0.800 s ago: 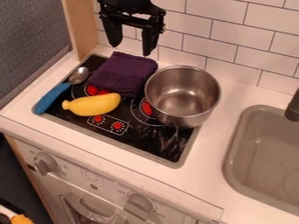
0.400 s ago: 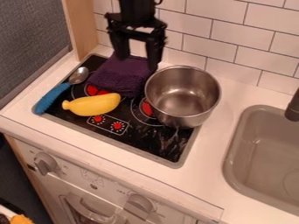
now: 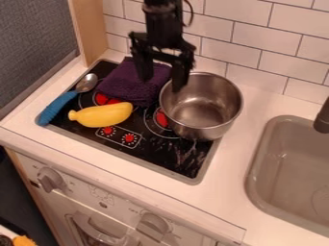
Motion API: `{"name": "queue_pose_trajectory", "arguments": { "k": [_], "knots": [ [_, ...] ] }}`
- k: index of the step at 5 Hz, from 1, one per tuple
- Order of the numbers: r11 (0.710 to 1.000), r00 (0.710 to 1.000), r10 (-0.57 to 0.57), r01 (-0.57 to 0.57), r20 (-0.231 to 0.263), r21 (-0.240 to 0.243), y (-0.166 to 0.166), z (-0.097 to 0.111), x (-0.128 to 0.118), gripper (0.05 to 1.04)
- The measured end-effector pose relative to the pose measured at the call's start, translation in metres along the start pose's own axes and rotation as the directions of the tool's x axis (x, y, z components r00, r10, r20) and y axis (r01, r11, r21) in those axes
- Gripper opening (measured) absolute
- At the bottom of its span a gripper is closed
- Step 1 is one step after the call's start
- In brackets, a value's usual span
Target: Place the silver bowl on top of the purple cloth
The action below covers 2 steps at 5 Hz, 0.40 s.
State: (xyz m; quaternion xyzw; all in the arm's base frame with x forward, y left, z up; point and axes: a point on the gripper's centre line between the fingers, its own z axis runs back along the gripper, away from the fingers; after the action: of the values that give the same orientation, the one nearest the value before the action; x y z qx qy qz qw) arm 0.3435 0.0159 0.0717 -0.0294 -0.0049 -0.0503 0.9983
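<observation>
- Camera view: the end effector [image 3: 162, 84] hung wide, one finger before the purple cloth [image 3: 130, 82], the other overlapping the silver bowl's [image 3: 202, 108] 10 o'clock rim; contact was hard to tell
- The bowl stood upright on the stovetop [image 3: 168, 166], the cloth at its 10 o'clock
- A yellow banana [image 3: 101, 115] lay at the bowl's 9 o'clock

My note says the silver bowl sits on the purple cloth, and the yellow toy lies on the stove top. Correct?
Not quite: the camera view shows the silver bowl beside the purple cloth, not on it. The yellow toy does lie on the stove top.
</observation>
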Motion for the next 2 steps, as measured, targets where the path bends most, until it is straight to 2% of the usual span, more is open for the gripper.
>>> {"name": "queue_pose_trajectory", "arguments": {
  "k": [1,2],
  "knots": [
    [0.999,0.999,0.016,-0.014,-0.036,0.053,-0.0040,-0.0158,0.0025,1.001],
    [0.997,0.999,0.038,-0.035,-0.038,0.074,-0.0060,-0.0204,0.0054,0.950]
  ]
}}
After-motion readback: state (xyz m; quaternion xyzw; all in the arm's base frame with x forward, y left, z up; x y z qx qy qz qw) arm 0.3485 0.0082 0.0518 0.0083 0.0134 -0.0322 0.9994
